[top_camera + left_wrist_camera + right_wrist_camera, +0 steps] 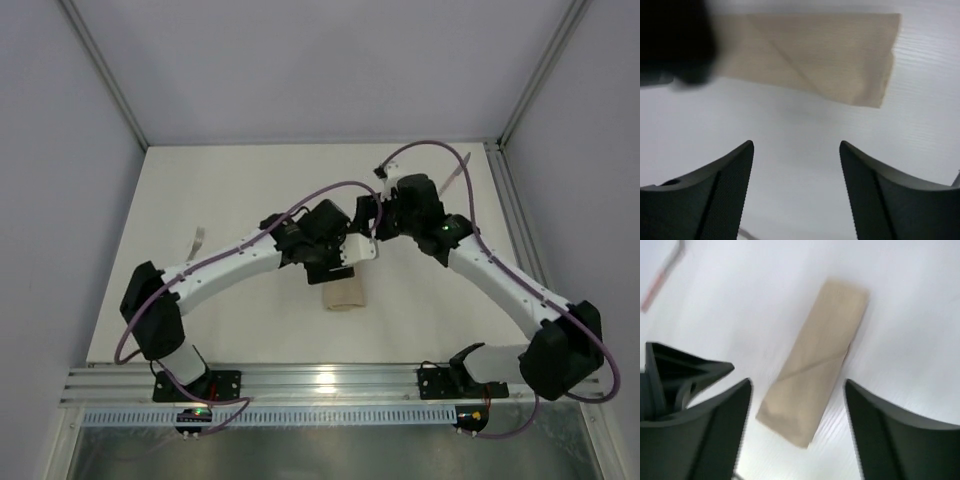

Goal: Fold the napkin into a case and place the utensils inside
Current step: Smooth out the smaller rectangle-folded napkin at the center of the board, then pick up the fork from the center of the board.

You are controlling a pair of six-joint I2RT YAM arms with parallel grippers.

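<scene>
The case [815, 370] lies folded on the table [915, 300]; your left tool [796, 145] and right tool [797, 382] both gape wide, empty. Next, fetch the knife [659, 277].

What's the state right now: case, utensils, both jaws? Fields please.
case: folded, lying flat on the table, partly hidden in the top view
left utensil: on the table, outside the case, well to its left
right utensil: on the table, outside the case, far to its right
left jaws: open, empty, case lies beyond their tips
right jaws: open, empty, case seen between them in the wrist view
progress: fold looks done; neither utensil inserted yet
</scene>
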